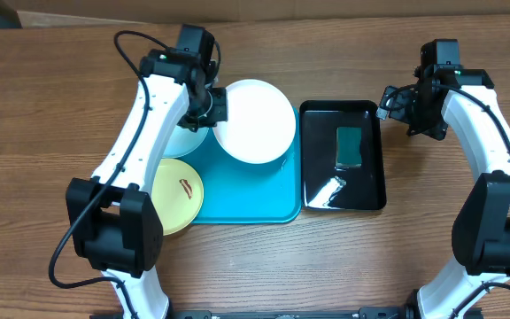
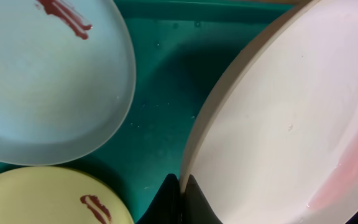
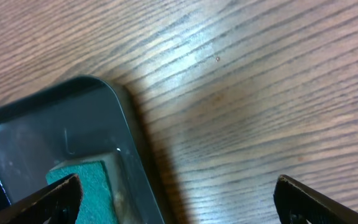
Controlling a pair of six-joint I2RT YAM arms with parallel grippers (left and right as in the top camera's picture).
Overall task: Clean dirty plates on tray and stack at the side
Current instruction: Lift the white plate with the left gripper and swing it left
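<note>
I work at a robot test station in a lab, not a home kitchen. My left arm (image 1: 140, 124) and right arm (image 1: 494, 133) stand at the near edge of a wood-grain bench (image 1: 25, 133). Staged props lie between them: a white plate (image 1: 255, 120), a yellow plate (image 1: 175, 208), a blue tray (image 1: 264, 208), and a black tray (image 1: 317, 199) holding a green sponge (image 1: 350, 146).

From overhead, the left arm (image 1: 144, 124) covers most of the aqua plate (image 1: 189, 142) and hides the 9 o'clock rim of the yellow-green plate (image 1: 175, 199). The left wrist view crops all three plates, the white plate (image 2: 291, 112) running off at 3 o'clock, and shows the left tool (image 2: 180, 202) only as dark tips at 6 o'clock. The right wrist view cuts off the black tray (image 3: 129, 137) and its green pad (image 3: 79, 180) at 7 o'clock.
</note>
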